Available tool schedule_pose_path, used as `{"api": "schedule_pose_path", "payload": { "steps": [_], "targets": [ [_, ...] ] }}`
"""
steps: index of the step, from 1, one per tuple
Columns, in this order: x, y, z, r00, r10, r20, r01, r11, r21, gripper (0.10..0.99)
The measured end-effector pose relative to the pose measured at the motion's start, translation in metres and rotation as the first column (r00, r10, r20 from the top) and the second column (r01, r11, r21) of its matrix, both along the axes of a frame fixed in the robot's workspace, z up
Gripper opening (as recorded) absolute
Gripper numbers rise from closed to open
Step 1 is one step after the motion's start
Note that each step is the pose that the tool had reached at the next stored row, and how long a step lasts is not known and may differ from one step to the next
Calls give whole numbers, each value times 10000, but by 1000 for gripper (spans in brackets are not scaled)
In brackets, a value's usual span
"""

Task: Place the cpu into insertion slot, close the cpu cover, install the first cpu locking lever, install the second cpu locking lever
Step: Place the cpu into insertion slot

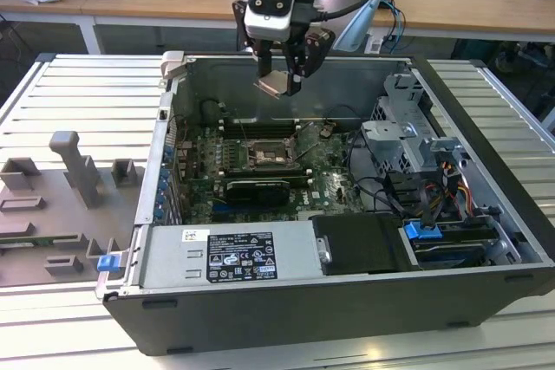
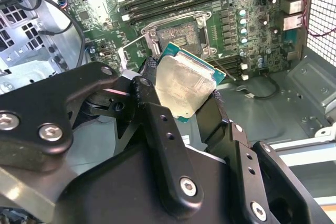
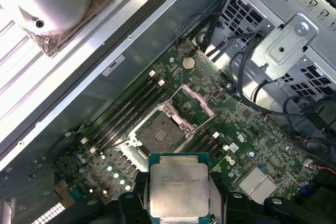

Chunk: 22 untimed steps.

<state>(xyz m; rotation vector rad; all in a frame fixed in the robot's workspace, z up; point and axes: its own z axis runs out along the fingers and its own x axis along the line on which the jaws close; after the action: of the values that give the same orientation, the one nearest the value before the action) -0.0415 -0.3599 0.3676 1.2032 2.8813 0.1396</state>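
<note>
The cpu [image 1: 270,86] is a flat square chip with a pale metal face, and my gripper [image 1: 277,82] is shut on its edges, holding it tilted high above the open computer case. In both wrist views the cpu [image 2: 185,85] [image 3: 178,190] sits between the black fingers [image 2: 152,106]. The insertion slot [image 1: 263,155] [image 2: 181,38] [image 3: 160,132] lies well below on the green board, its dark centre uncovered. The cpu cover [image 3: 192,101] stands swung open beside the slot. A thin metal lever [image 2: 132,42] sticks out beside the socket.
Long black memory slots [image 3: 126,114] flank the socket, and a long black card [image 1: 253,190] lies in front of it. A metal drive cage with cables [image 1: 408,145] fills the exterior view's right of the case. The power supply [image 1: 230,257] sits in front. Grey fixtures [image 1: 74,171] stand on the table.
</note>
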Motion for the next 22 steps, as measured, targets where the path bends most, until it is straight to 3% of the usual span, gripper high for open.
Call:
{"api": "schedule_pose_path", "payload": {
  "steps": [22],
  "targets": [
    [0,0,-16,9976,-695,0,695,9976,0,541]
  ]
}}
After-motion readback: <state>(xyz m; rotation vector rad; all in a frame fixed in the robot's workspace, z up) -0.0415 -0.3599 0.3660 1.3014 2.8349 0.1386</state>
